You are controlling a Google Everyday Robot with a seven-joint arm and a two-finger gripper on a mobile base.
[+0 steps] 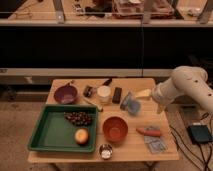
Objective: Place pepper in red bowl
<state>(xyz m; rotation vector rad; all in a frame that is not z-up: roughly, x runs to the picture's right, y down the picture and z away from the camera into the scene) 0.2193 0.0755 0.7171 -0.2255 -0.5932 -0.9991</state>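
The pepper (149,132), small, orange-red and tapered, lies on the wooden table (127,147) just right of the red bowl (115,128). The bowl is round, orange-red and holds nothing. My white arm reaches in from the right over the table's right edge. My gripper (161,106) hangs at its lower end, above and a little right of the pepper, apart from it.
A green tray (50,137) at the left holds dark grapes (78,118) and a round yellow-orange fruit (81,136). A purple bowl (66,94), a white cup (104,94), a black block (117,95) and a blue-grey pouch (130,103) stand behind. A metal cup (105,150) and a silver packet (156,145) sit near the front edge.
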